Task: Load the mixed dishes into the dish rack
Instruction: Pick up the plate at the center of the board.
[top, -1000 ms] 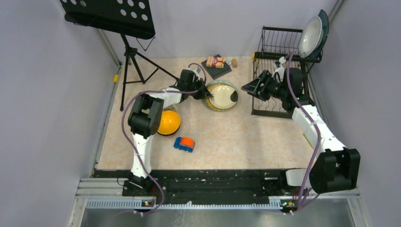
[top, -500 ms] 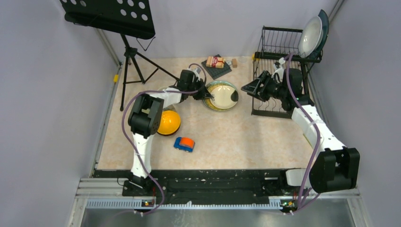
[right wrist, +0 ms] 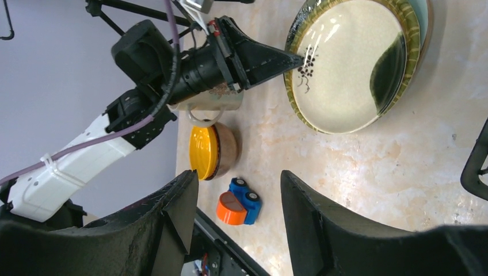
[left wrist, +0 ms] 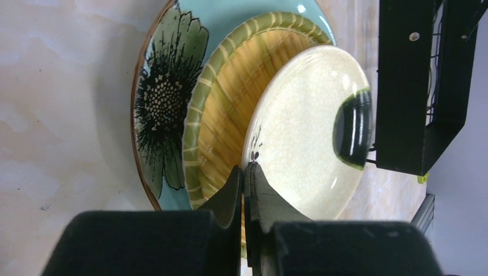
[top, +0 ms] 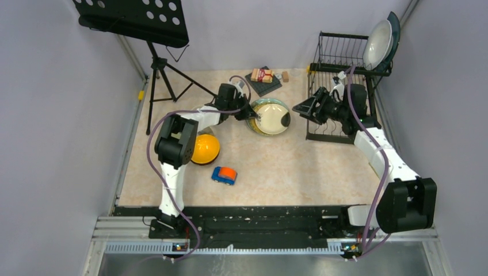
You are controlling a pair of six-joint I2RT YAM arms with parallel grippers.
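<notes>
At the middle of the counter, the left pincer is clenching the left rim of the cream plate, seemingly thinly, risking a slip onto the stack; the right pincer is hanging released by the rack.

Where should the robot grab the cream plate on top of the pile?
By its thin rim, from the left. The cream plate sits on top of the yellow plate, so only its raised edge offers a pinch. The left gripper is closed on that edge there.
</notes>
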